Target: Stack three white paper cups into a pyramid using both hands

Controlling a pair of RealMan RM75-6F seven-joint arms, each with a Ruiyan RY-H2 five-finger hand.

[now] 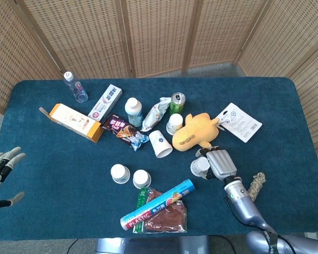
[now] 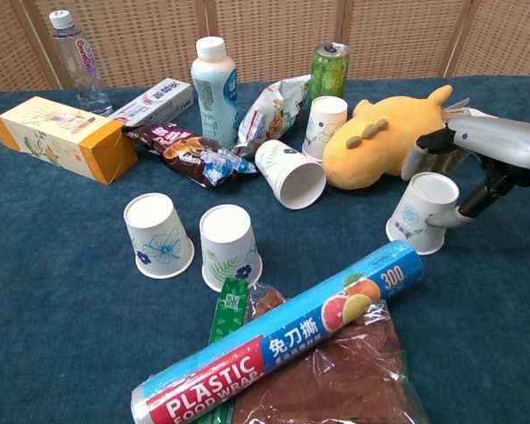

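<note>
Right hand [image 2: 477, 163] curls around the lone inverted cup [image 2: 422, 212], fingers at its sides; I judge the grasp barely started. Two upside-down cups [image 2: 194, 240] wait side by side as base, nothing stacked. Left hand [image 1: 1, 174] hangs spread, empty.

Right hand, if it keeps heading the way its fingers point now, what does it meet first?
Most likely the upturned cup: the right hand sits beside it, fingers curling around its base. Contact isn't clear. The yellow plush lies just beyond.
</note>
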